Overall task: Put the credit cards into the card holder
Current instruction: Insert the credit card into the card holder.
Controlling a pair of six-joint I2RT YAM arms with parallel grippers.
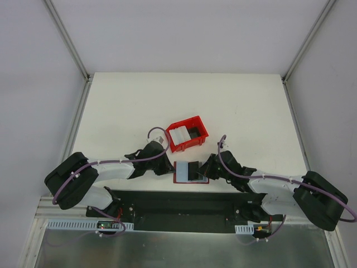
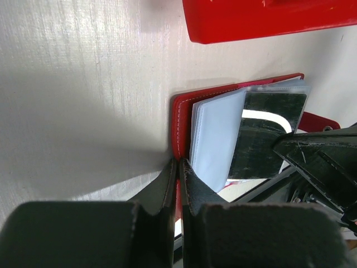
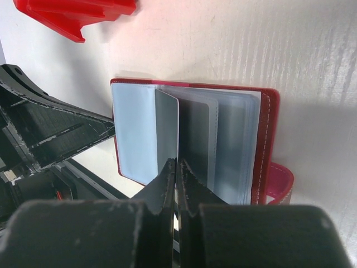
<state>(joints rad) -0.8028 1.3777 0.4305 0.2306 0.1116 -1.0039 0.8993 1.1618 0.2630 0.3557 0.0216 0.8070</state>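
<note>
The card holder (image 1: pixel 182 178) lies open near the table's front edge, red cover down and pale blue-grey pockets up. My left gripper (image 1: pixel 169 167) is shut on its left cover edge (image 2: pixel 179 120), fingertips together on the red rim (image 2: pixel 179 163). My right gripper (image 1: pixel 204 168) is shut on a dark credit card (image 2: pixel 268 134) and holds it over the pockets. In the right wrist view the card stands edge-on above the closed fingertips (image 3: pixel 177 162), among the holder's sleeves (image 3: pixel 234 139). Whitish credit cards (image 1: pixel 179 135) lie in the red bin.
The red plastic bin (image 1: pixel 196 123) stands just behind the card holder, and its wall shows in the left wrist view (image 2: pixel 268 22) and the right wrist view (image 3: pixel 78 17). The holder's closing tab (image 3: pixel 279 181) sticks out on its right side.
</note>
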